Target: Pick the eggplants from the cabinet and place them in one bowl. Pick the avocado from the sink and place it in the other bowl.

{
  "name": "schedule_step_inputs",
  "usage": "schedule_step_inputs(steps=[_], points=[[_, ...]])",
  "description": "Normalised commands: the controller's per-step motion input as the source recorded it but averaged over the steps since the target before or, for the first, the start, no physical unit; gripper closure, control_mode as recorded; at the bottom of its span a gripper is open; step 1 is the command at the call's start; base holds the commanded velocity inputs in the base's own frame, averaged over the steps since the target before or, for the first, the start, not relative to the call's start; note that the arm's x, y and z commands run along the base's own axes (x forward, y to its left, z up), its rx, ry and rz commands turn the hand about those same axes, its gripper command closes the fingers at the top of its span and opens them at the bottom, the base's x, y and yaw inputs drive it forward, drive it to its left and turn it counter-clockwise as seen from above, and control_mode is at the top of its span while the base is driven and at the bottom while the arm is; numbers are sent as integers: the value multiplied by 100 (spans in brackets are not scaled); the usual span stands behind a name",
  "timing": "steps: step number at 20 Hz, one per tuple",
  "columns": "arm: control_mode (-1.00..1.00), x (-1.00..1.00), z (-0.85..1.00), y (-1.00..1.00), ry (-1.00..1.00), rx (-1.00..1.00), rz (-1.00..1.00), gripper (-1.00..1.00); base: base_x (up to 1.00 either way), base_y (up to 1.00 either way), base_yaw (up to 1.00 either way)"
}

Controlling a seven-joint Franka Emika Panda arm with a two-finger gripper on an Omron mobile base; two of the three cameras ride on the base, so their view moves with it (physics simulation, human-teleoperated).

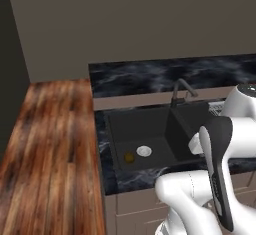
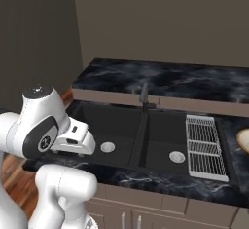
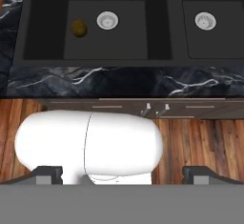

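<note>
Olive-brown avocado (image 3: 79,28) is still lying in the left sink basin (image 1: 150,121), at nine o'clock of the drain (image 3: 107,20), so that pick is remaining. Gripper (image 3: 121,176) is hanging spread wide, carrying nothing, well short of it. Black marbled counter (image 2: 160,79) and plank floor (image 1: 47,154) are surrounding the sink.

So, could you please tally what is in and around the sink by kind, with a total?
Avocado: 1
Sink basins: 2
Drain strainers: 2
Faucet: 1
Wire drying rack: 1
Total: 7
</note>
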Motion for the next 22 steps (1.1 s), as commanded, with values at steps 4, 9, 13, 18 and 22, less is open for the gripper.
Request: schedule_step_inputs(steps=[4, 9, 13, 18, 22], points=[[100, 0, 0, 0, 0, 0, 0, -100, 25, 59, 6], [100, 0, 0, 0, 0, 0, 0, -100, 32, 48, 6], [-100, 32, 0, 2, 0, 0, 2, -100, 24, 9, 2], [-100, 70, -1, 0, 0, 0, 8, -100, 0, 0, 0], [-100, 44, -7, 0, 0, 0, 13, -100, 0, 0, 0]])
